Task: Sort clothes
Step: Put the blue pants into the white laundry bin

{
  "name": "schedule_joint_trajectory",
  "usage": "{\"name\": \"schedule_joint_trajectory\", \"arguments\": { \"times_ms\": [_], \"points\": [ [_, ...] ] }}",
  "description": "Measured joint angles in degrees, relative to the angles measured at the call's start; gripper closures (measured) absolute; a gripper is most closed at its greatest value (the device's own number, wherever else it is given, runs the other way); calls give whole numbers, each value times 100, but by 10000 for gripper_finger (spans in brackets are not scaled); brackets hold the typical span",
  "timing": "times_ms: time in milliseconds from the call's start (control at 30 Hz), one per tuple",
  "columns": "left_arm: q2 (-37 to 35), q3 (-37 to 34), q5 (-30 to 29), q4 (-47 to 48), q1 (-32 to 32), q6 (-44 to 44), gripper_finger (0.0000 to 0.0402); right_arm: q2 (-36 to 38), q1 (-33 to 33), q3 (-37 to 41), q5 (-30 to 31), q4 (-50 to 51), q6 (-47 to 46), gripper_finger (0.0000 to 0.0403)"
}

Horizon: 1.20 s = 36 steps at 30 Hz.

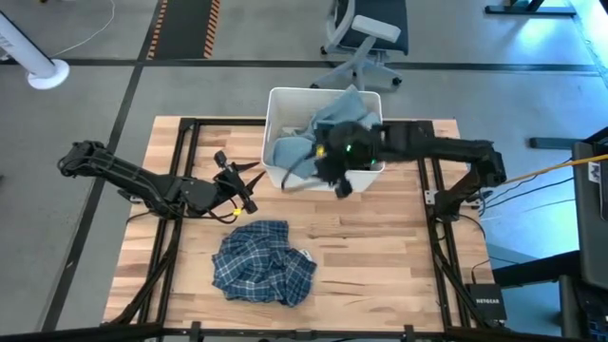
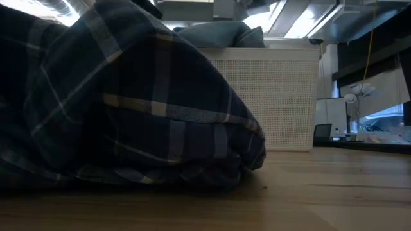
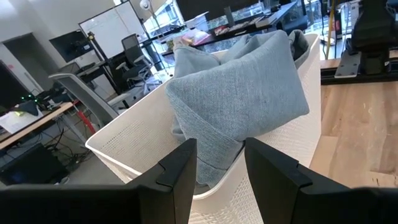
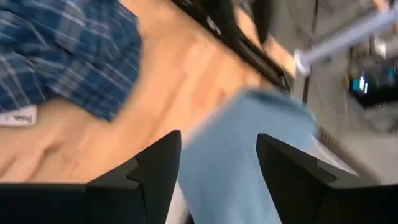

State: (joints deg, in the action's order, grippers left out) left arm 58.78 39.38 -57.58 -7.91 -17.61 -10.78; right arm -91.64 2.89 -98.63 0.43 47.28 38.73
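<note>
so the right pincer (image 1: 340, 176) is over the front edge of the white bin (image 1: 277, 104), fingers spread apart with the grey-blue shirt (image 4: 239, 162) showing between them, can't tell if it's actually gripping it. That shirt is piled up in the bin and hangs over the rim. The left pincer (image 1: 249, 185) sits just beside the bin on its left, fingers apart and holding nothing. The plaid shirt (image 1: 263, 262) lies crumpled on the wooden counter (image 1: 380, 256), nearer the front, well apart from the bin
</note>
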Motion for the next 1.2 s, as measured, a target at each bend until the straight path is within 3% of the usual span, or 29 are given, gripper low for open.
{"name": "schedule_joint_trajectory", "arguments": {
  "times_ms": [200,367,467,867,1200],
  "points": [
    [-1,0,0,-5,2,24,270,-306,-352,359,113,-463,350,173],
    [1,-2,0,-3,2,76,270,-543,-89,363,1237,-401,584,173],
    [1,-2,0,11,2,89,270,-552,280,358,1507,-500,693,173],
    [1,-2,0,5,0,-11,270,-775,2031,312,721,-211,191,173],
    [1,-2,0,-1,0,-1,270,-1534,2108,544,568,-120,148,173]
  ]
}}
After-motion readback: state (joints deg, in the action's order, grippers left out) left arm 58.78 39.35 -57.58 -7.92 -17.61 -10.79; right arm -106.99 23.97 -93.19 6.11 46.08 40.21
